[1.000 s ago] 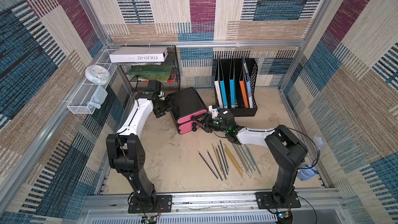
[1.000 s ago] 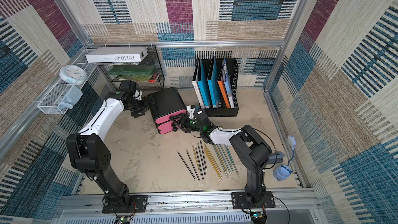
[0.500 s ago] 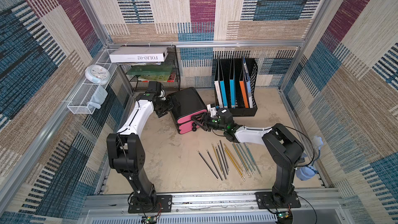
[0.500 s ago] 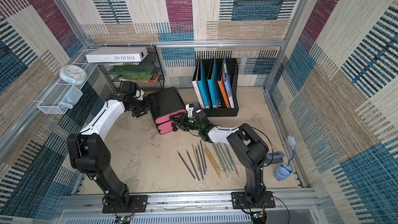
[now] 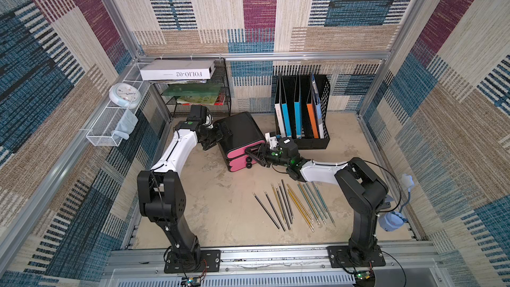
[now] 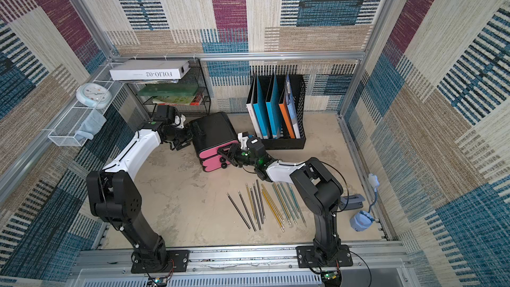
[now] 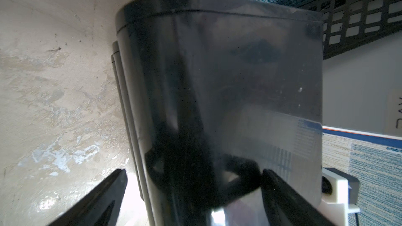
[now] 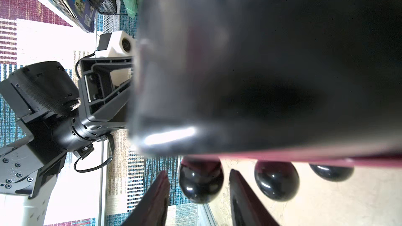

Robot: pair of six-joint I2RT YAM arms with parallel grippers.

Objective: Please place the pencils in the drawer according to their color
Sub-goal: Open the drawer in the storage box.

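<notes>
The drawer (image 5: 239, 137) (image 6: 214, 131) is a black chest with three pink fronts, all closed. My left gripper (image 5: 216, 138) (image 7: 193, 171) stands open at the chest's left side, with a bright gap beside one finger (image 7: 97, 198). My right gripper (image 5: 252, 155) (image 8: 199, 172) is open at the chest's front. Its jaws sit on either side of the top black knob (image 8: 201, 183), with a narrow gap on each side. The pencils (image 5: 292, 207) (image 6: 265, 205) lie in a loose row on the floor in front of the chest: black, then yellow, then teal, with a yellow one among the black and another among the teal.
A black file holder (image 5: 324, 122) with folders stands right of the chest, close behind my right wrist. A wire shelf (image 5: 225, 89) with books and a white box sits behind the left arm. A wire basket (image 5: 106, 125) hangs on the left wall.
My right gripper has moved in toward the chest front, and its jaws have narrowed around the top knob. The left arm and the pencils have not moved.
</notes>
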